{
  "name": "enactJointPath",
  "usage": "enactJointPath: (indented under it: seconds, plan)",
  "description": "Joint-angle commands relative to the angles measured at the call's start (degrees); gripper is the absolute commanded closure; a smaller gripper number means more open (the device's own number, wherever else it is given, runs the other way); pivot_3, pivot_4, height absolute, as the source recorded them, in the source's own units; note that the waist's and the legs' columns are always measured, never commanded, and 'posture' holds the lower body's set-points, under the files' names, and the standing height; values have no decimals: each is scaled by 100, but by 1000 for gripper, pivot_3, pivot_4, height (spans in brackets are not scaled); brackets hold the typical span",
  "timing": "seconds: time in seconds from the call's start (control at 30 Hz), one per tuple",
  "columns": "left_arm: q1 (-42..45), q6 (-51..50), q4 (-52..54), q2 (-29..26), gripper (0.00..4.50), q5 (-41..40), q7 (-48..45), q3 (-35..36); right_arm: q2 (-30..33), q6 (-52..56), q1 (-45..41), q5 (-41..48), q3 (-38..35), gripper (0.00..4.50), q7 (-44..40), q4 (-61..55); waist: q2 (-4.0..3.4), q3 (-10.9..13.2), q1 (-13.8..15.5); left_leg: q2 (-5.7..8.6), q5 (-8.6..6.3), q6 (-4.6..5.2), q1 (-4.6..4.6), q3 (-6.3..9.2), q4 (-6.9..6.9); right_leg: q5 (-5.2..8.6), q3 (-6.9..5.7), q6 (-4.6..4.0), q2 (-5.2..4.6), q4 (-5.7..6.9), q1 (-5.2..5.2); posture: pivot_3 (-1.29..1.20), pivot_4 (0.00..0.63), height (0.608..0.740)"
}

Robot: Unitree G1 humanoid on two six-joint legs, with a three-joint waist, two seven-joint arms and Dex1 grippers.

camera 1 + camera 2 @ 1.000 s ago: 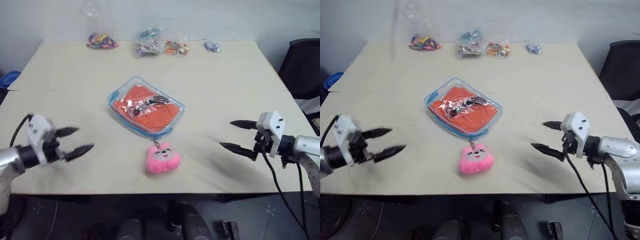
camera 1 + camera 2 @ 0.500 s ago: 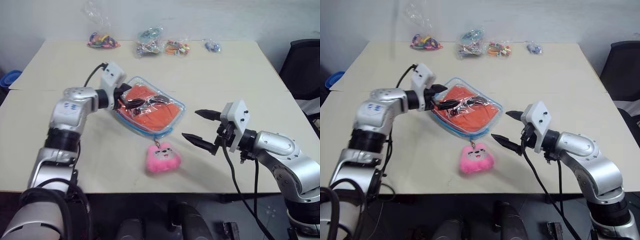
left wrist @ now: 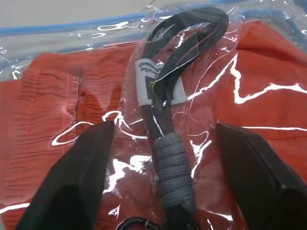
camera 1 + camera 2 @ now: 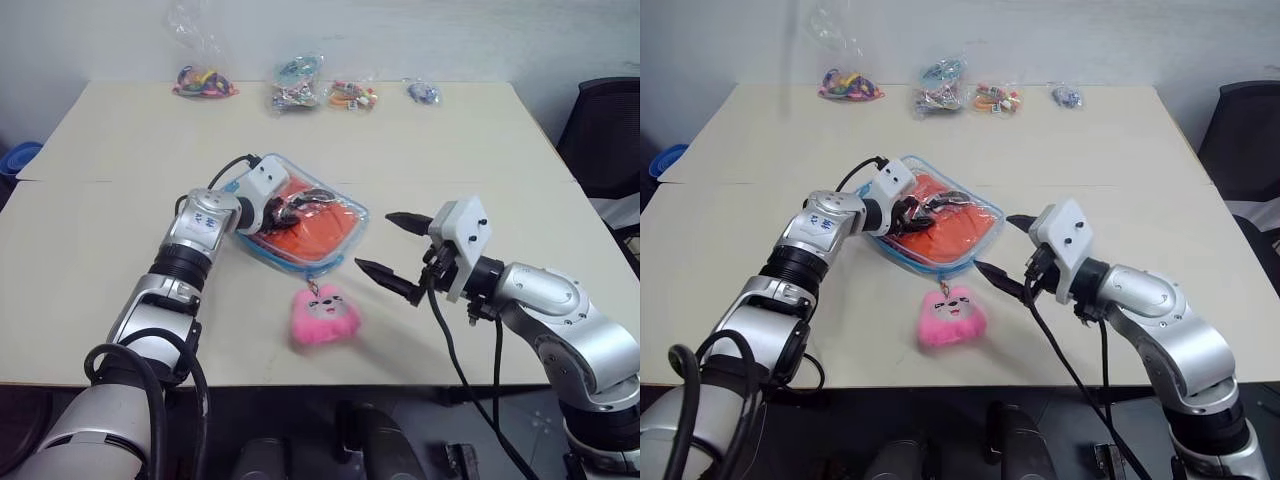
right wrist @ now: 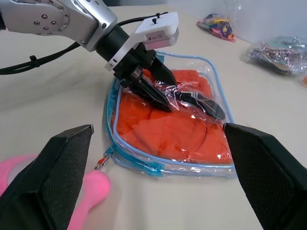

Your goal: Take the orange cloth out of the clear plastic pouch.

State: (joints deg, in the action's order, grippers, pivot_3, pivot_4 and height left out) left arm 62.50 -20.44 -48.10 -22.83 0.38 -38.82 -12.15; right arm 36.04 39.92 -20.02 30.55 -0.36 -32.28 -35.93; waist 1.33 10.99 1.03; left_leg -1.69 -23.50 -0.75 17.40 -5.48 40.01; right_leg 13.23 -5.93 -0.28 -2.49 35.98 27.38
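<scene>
Nearest the camera, the pink plush charm (image 4: 324, 316) lay on the tabletop (image 4: 480, 150), tethered to the near corner of the clear plastic pouch (image 4: 345, 237). To its right, our right pincer (image 4: 391, 253) hovered just beside that corner, fingers spread wide and holding nothing. Beyond the charm, the pouch lay flat mid-tabletop with the orange cloth (image 5: 168, 134) fully inside it. Our left pincer (image 5: 156, 85) pressed on the pouch's top film, fingers (image 3: 81, 163) parted either side of a dark cord loop (image 3: 165, 143); whether it gripped film we could not tell. We judged the film slippery and crinkly, the cloth soft, light and easily bunched; the pouch's blue-edged mouth looked the best place to enter and pinch a fold. Farthest away lay small bags of colourful trinkets (image 4: 298, 84).
</scene>
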Motion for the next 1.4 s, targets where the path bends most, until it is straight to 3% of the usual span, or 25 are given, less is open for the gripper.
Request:
enactJointPath:
  seconds: [0.03, 0.17, 0.23, 0.33, 0.47, 0.7, 0.93, 1.2, 1.37, 1.4]
  plan:
    - [0, -25, 22, 26, 2579, 6, -27, 177, 22, -8, -47, -35, -48, 0, 79, -262, 0, 0, 3, 0, 0, 0, 0, 0, 0, 0, 0, 0, -1, 0, 0, 0, 150, 740]
    - [-125, -148, 346, 12, 3878, -40, 61, 330, 16, -42, -70, -59, 1, 0, 46, -229, 0, 0, -1, 1, 1, 1, 1, 0, 0, 0, -1, 1, -2, 0, 0, 0, 150, 740]
    - [-163, -233, 498, -28, 4247, -91, 279, 531, 1, -89, -98, -85, 49, 0, 16, -187, 0, 0, -4, 0, 1, 1, 1, 0, 0, 0, -1, 1, -2, 1, 1, 0, 150, 740]
    - [-190, -400, 765, -225, 4247, -297, 887, 1163, -43, -175, -178, -78, 126, 0, -65, -113, 0, 0, -42, 0, 1, 1, 1, 1, 0, -1, 0, 0, -2, 1, 2, 0, 150, 740]
    - [-473, -848, 1276, -892, 4247, -456, 1743, 2120, -49, -334, -305, 288, 200, 0, -699, 65, 2, 1, -165, -6, 1, -1, 0, -1, -6, -2, 2, -1, 0, 5, 9, 0, 150, 740]
    - [-2254, -1188, 1561, -2251, 4247, -303, 2853, 3387, 107, -409, -673, 644, 218, 0, -1685, 447, 5, 0, -249, -9, 3, -3, -13, -1, -14, -2, 1, -2, -5, 6, 5, 0, 150, 740]
    - [-3494, -1604, 2410, -2277, 4247, -642, 2917, 3985, 42, -475, -1106, 672, 431, 0, -2204, 880, 37, -16, 20, -5, -2, 6, 6, 19, 0, -2, -18, -1, -26, 2, 2, 0, 150, 740]
    - [-4049, -1933, 3250, -2216, 1735, -886, 3019, 4437, 9, -571, -1254, 486, 532, 0, -2382, 1139, 42, -19, -3, -4, -4, 9, 7, 15, -1, -4, -17, 2, -27, 3, 4, 0, 150, 740]
    - [-4431, -2126, 3699, -2472, 162, -1135, 2769, 4920, 110, -535, -1136, 449, 433, 0, -2376, 1084, 42, -19, -120, -7, -4, 6, 4, 13, -2, -3, -14, 1, -25, 0, 6, 0, 150, 740]
    - [-4491, -2186, 3794, -2564, 37, -1214, 2628, 4998, 141, -537, -1086, 429, 408, 0, -2360, 1062, 42, -19, -122, -7, -5, 5, 4, 14, -2, -3, -14, 1, -25, -1, 7, 0, 150, 740]
